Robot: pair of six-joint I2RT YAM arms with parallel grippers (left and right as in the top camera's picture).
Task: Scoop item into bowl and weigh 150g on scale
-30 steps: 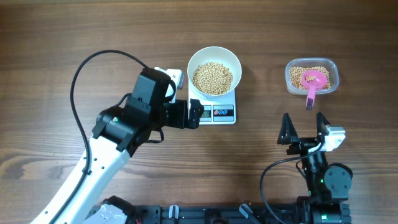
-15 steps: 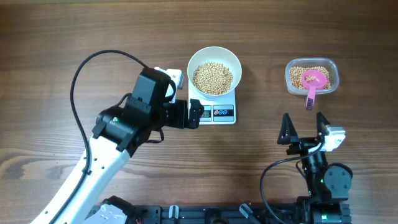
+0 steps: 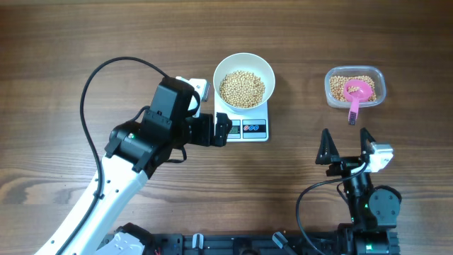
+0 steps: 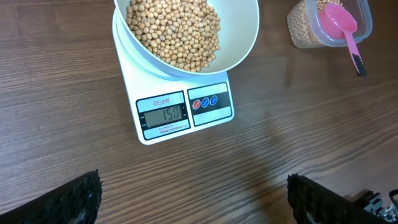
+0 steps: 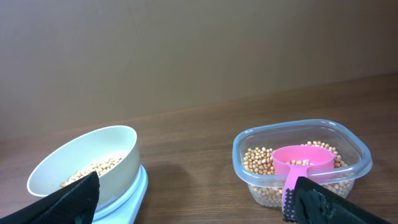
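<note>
The white bowl (image 3: 267,71) stands on the white scale (image 3: 256,129) at the table's middle, with tan beans (image 3: 242,89) heaped inside. In the left wrist view the beans (image 4: 174,31) cover only the bottom of the bowl (image 4: 246,38), and the scale's display (image 4: 164,114) reads 150. My left gripper (image 3: 225,130) is open and empty, at the scale's left front corner. In its own view, the left gripper (image 4: 196,199) has only bare wood between its fingers. My right gripper (image 3: 345,142) is open and empty near the front right, well apart from the bowl (image 5: 93,155) and the scale (image 5: 135,185).
A clear plastic tub (image 3: 330,88) of beans sits at the back right. A pink scoop (image 3: 357,92) rests in it, handle pointing toward the front. The right wrist view has the tub (image 5: 249,163) and scoop (image 5: 300,163) just beyond my right finger. A black cable loops left of the left arm.
</note>
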